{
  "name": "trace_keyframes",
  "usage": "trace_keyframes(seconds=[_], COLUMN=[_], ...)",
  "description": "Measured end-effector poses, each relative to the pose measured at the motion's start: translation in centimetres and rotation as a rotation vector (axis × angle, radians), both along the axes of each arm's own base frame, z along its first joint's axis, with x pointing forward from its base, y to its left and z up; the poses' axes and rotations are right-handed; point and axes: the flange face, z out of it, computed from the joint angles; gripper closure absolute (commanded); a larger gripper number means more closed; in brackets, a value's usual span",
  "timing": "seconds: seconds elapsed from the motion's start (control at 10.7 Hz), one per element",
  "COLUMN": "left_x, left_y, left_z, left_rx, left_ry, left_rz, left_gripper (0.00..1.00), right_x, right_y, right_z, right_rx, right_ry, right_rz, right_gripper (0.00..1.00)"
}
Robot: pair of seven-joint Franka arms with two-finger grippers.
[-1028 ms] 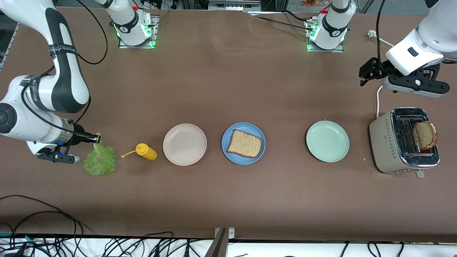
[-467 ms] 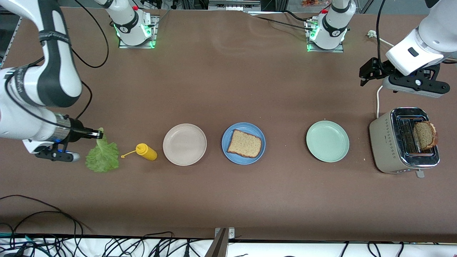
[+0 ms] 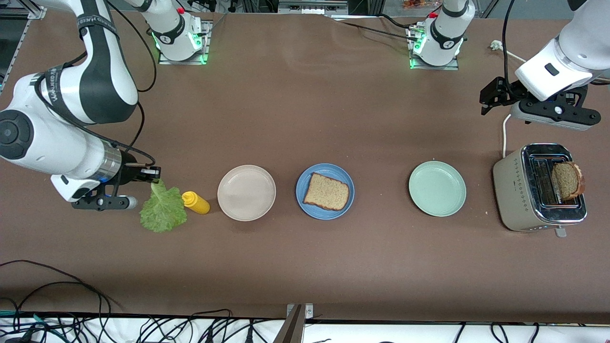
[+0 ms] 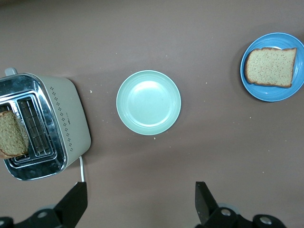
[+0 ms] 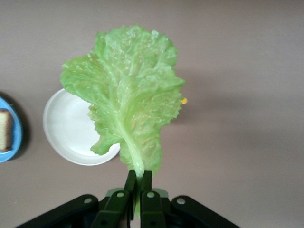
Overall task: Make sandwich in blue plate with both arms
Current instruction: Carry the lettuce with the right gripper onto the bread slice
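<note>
Right end effector [image 3: 153, 172] clamped on ruffled green lettuce leaf [image 3: 163, 212], aloft beside yellow squeeze bottle [image 3: 196, 202]. Left end effector [image 4: 140, 204] spread, waiting above silver toaster [image 3: 524, 190]. Stem pinch visible from right wrist and front. Round mid-blue plate [image 3: 305, 200] mid-counter, bearing brown bread slice [image 3: 327, 192].

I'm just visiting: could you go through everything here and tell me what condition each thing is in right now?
right gripper: shut on the lettuce stem, up in the air.
lettuce leaf: hanging from that gripper, over the mustard bottle.
left gripper: open, empty, waiting by the toaster.
blue plate: holds one bread slice.
beige plate: empty.
pale green plate: empty.
toaster: second slice sticking up from a slot.
</note>
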Motion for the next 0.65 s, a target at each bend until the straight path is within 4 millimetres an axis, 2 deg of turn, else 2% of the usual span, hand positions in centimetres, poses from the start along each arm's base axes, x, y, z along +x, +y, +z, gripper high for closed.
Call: trace_keyframes(seconds=[0.09, 0.19, 0.47, 0.65], left_x=[0.0, 0.0, 0.0, 0.0], left_y=[0.0, 0.0, 0.0, 0.0], left_z=[0.0, 0.0, 0.0, 0.0], left_rx=[0.000, 0.000, 0.000, 0.000], left_ry=[0.000, 0.000, 0.000, 0.000], left_rz=[0.000, 0.000, 0.000, 0.000], left_gripper=[0.00, 0.00, 0.00, 0.00], right_x=[-0.2, -0.8, -3.7, -5.6], right_y=[1.7, 4.4, 14.4, 20.3], right_z=[0.6, 1.0, 1.4, 0.2], right_rx=[0.016, 0.019, 0.010, -0.008], right_ry=[-0.007, -0.014, -0.020, -0.019], right_rz=[0.008, 0.005, -0.028, -0.063], right_gripper=[1.00, 1.00, 1.00, 1.00])
